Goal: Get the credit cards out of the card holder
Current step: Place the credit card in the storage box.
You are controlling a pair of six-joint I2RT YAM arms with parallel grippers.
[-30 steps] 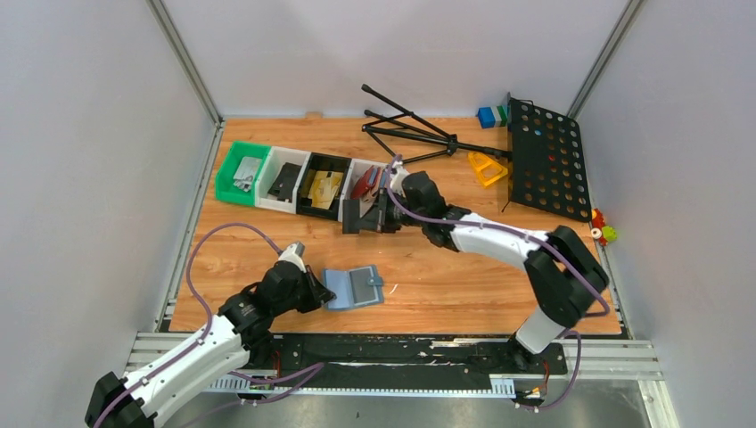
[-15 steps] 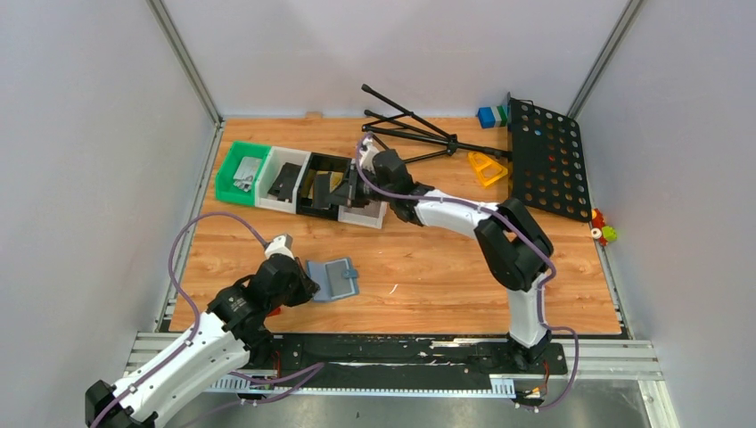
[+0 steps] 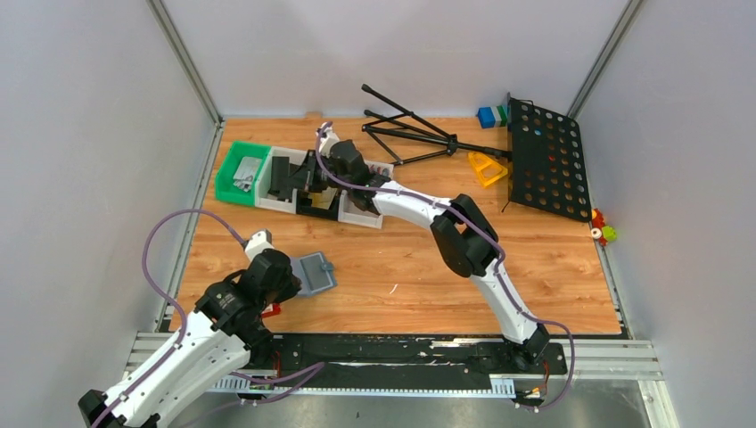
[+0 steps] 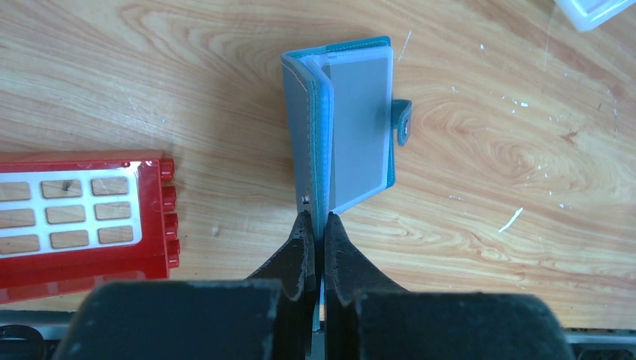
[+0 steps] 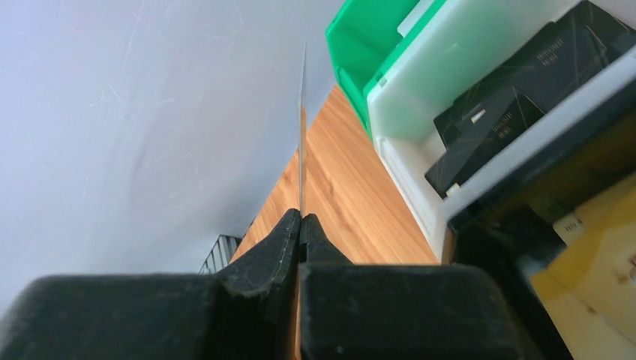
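The left gripper [image 4: 315,225] is clamped on the near edge of the slate-blue soft bifold card holder [image 4: 300,127], flat grey card [image 4: 361,124] inside, long axis pointing straight away. The right gripper [image 5: 301,221], well beyond the holder, pinches another thin card [image 5: 302,112].

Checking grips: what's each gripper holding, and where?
Left gripper: slate-blue soft card holder, by its cover's near edge. Right gripper: thin flat card, by one end.

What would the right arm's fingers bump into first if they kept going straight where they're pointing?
Probably the grey side wall, though depth is hard to judge. The right fingers, shut on a thin card seen edge-on, point over the wooden table, and the green bin stays off to one side.
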